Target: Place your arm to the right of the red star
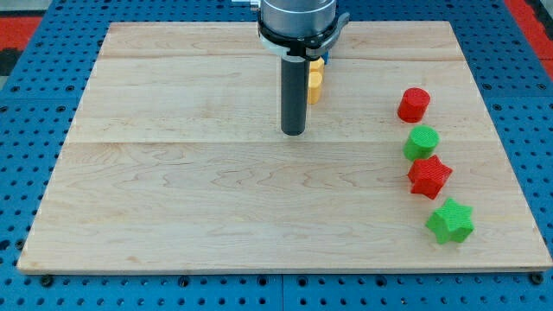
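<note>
Pale wooden table [173,216]: one. My tip [294,132], a dark rod end, rests near the table's centre, far left of the right-hand column; I carry no jaws and hold nothing. Yellow block [316,82], partly hidden, just right of my rod. Right-side column, far to near: red cylinder [414,104], green cylinder [422,142], red star [429,176], green star [450,221].

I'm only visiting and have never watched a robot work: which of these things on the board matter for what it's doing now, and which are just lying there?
Part of the job:
- red star, near the view's right edge
- my tip, well to the star's left, touching no block

Just lying about:
- red cylinder
- green cylinder
- green star
- yellow block, half hidden behind my rod
- wooden board
</note>
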Available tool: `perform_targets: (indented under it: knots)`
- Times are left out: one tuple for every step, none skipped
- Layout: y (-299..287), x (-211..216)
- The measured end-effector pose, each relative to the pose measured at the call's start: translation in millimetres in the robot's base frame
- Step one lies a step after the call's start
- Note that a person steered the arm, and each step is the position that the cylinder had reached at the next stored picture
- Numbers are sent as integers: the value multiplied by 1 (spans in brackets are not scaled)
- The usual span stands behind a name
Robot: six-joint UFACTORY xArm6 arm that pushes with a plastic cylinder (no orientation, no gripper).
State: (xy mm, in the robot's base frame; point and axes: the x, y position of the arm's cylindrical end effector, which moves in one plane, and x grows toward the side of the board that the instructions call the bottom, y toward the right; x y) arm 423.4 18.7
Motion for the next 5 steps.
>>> perform_targets:
  knots:
    - [0,0]
    - [-2,0]
    - [-2,0]
    - [3,3]
    - [12,11]
